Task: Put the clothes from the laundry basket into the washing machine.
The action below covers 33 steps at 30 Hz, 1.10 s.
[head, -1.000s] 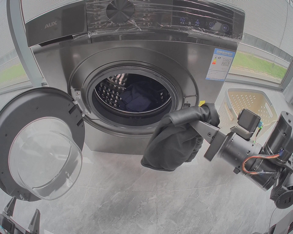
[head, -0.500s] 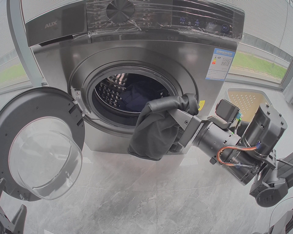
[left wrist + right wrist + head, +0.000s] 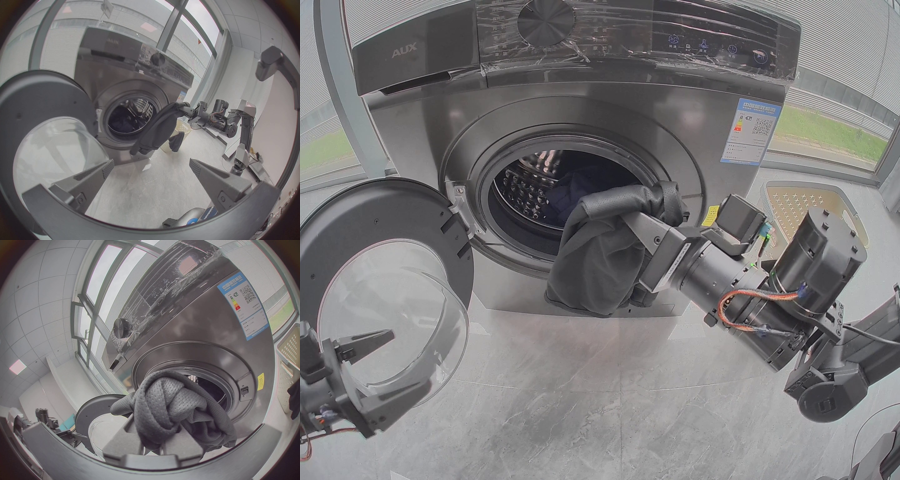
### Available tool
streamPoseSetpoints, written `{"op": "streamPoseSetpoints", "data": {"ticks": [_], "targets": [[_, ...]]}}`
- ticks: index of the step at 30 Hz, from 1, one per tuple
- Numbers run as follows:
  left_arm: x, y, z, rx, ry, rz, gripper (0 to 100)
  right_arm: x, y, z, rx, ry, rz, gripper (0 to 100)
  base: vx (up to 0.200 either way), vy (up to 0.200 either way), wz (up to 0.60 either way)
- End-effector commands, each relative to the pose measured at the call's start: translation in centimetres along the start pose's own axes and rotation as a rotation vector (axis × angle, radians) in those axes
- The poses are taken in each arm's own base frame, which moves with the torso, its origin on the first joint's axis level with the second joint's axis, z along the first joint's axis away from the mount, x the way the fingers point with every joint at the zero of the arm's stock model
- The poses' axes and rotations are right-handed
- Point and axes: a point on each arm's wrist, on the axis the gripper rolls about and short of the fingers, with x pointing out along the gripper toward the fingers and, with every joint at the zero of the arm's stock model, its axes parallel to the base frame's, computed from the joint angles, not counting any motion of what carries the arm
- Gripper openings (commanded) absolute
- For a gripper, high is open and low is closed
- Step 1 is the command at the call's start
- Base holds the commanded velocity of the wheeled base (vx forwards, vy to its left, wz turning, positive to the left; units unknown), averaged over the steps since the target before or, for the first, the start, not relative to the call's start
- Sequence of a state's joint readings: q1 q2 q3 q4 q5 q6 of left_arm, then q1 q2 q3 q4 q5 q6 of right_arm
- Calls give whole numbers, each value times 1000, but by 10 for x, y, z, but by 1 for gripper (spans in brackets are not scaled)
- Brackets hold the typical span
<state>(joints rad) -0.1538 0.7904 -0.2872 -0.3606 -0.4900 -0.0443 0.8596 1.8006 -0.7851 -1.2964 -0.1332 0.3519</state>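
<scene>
The right gripper (image 3: 634,222) has its fingers clamped on a dark grey garment (image 3: 594,256), which hangs just in front of the mouth of the washing machine (image 3: 581,106). Its bunched top is level with the drum (image 3: 537,187) and its loose tail droops below the rim. To load it cleanly, the arm should probably push deep and slightly upward, so the tail clears the lip before release. The left gripper (image 3: 150,162), fingers wide apart, sits low beside the open door (image 3: 375,250). The laundry basket (image 3: 806,209) stands right of the machine.

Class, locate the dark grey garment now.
In the head view the dark grey garment hangs from the right gripper, before the lower right of the open mouth of the silver washing machine.
</scene>
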Motion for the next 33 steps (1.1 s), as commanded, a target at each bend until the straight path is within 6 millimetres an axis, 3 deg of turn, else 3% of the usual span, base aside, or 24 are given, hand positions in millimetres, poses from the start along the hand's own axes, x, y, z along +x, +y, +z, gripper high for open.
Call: {"op": "streamPoseSetpoints", "data": {"ticks": [1, 3, 4, 5, 7, 15, 22, 33], "targets": [[102, 9, -15, -38, 197, -95, 100, 6, 3, -1, 0, -11, 39, 0, 0, 0, 0], [120, 13, -15, -31, 185, -92, 100, 6, 2, -1, 0, -13, 38, 0, 0, 0, 0], [120, 13, -15, -31, 185, -92, 100, 6, 2, -1, 0, -13, 38, 0, 0, 0, 0], [138, 15, -16, -27, 177, -107, 100, 6, 1, -1, 1, -18, 34, 0, 0, 0, 0], [152, 18, -17, -23, 166, -110, 100, 6, 1, -1, 1, -18, 30, 0, 0, 0, 0], [183, 25, -17, -28, 181, -115, 100, 4, 5, -2, 2, -16, 39, 0, 0, 0, 0], [205, 26, -22, -31, 197, -140, 100, 2, 6, -1, 3, -14, 41, 0, 0, 0, 0], [223, 31, -25, -36, 193, -166, 100, 1, 9, -2, 3, -11, 51, 0, 0, 0, 0]]}}
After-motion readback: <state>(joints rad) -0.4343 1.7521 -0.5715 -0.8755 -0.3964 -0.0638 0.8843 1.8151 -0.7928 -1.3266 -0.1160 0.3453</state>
